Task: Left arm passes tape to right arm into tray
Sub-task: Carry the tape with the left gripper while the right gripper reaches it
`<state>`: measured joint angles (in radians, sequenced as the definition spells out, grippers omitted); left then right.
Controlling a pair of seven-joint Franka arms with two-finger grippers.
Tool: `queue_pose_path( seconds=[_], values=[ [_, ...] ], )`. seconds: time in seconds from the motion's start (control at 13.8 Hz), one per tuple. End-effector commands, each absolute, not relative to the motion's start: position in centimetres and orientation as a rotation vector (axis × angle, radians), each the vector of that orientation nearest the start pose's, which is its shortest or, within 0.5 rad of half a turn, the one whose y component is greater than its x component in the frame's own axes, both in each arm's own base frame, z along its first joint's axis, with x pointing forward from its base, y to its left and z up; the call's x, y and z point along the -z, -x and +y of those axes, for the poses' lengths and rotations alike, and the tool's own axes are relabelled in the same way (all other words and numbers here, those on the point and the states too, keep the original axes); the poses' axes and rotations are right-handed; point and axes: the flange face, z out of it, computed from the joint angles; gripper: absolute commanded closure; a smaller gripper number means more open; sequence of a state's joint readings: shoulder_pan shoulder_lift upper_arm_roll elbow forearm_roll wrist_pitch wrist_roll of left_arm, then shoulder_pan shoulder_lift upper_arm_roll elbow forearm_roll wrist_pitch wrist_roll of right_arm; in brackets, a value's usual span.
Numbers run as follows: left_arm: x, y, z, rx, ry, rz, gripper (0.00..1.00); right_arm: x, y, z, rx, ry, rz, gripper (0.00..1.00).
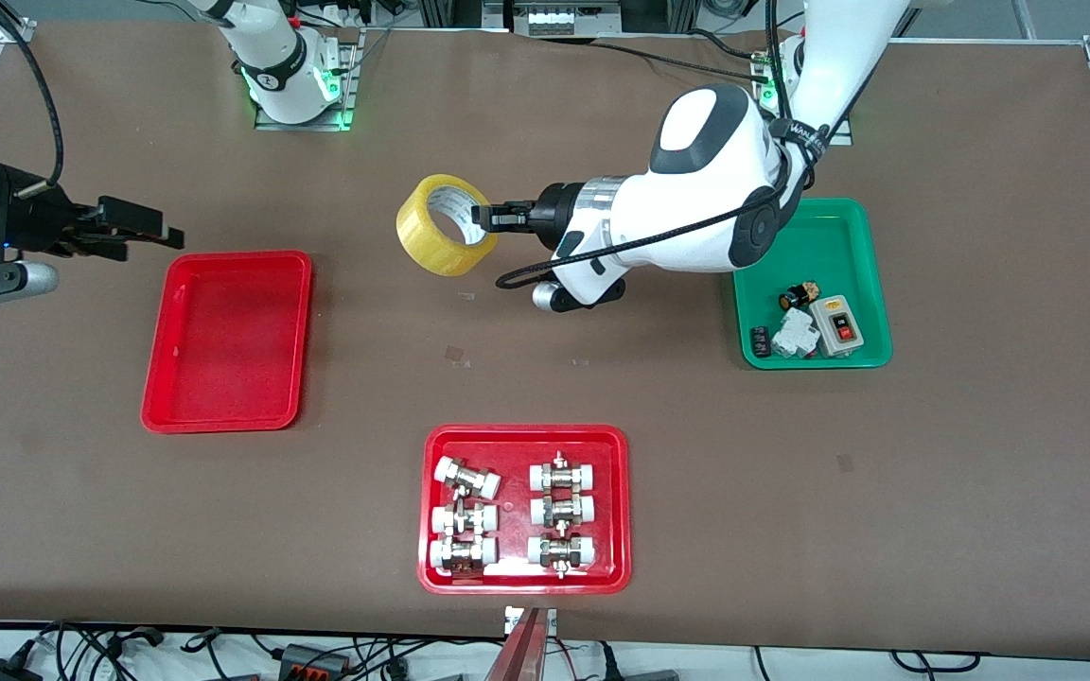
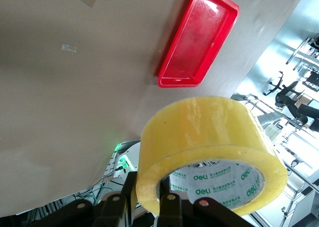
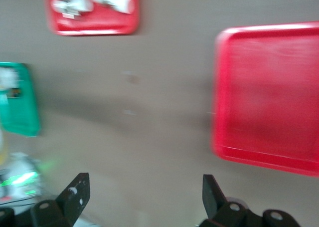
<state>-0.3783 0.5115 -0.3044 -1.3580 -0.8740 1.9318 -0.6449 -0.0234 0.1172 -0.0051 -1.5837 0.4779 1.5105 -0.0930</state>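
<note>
The tape, a yellow translucent roll with a pale printed core, hangs in the air over the middle of the table. My left gripper is shut on its wall, one finger inside the core and one outside. In the left wrist view the tape fills the foreground at my left gripper, with the plain red tray farther off. That tray lies empty toward the right arm's end of the table. My right gripper hovers open just off the tray's edge, nothing between its fingers.
A red tray with several white-and-metal fittings sits near the table's front edge. A green tray with small electrical parts lies at the left arm's end. The right wrist view shows the plain red tray and bare brown table.
</note>
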Motion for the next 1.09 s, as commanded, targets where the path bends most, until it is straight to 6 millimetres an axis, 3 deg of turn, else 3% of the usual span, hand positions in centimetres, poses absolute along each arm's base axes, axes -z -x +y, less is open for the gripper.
queue_pose_path(
  seconds=[0.0,0.29,0.58,0.8,1.01],
  values=[
    [-49.2,-56.0,-45.5,0.655,-2.187,0.362,1.0,-57.9,-58.4,7.5,-0.17,2.399,-0.106,0.0],
    [-49.2,-56.5,-44.8,0.65,-2.186,0.374,1.0,-56.2,-60.5,15.4,-0.118,2.247,-0.126,0.0],
    [-49.2,-56.4,-44.8,0.651,-2.186,0.372,1.0,-55.5,-60.8,22.8,-0.068,2.25,-0.187,0.0],
    [-49.3,-56.5,-44.7,0.648,-2.186,0.372,1.0,-54.9,-60.1,26.9,-0.042,2.258,-0.228,0.0],
    [-49.4,-56.5,-44.7,0.643,-2.184,0.365,1.0,-54.2,-60.1,27.6,-0.049,2.267,-0.24,0.0]
  ],
)
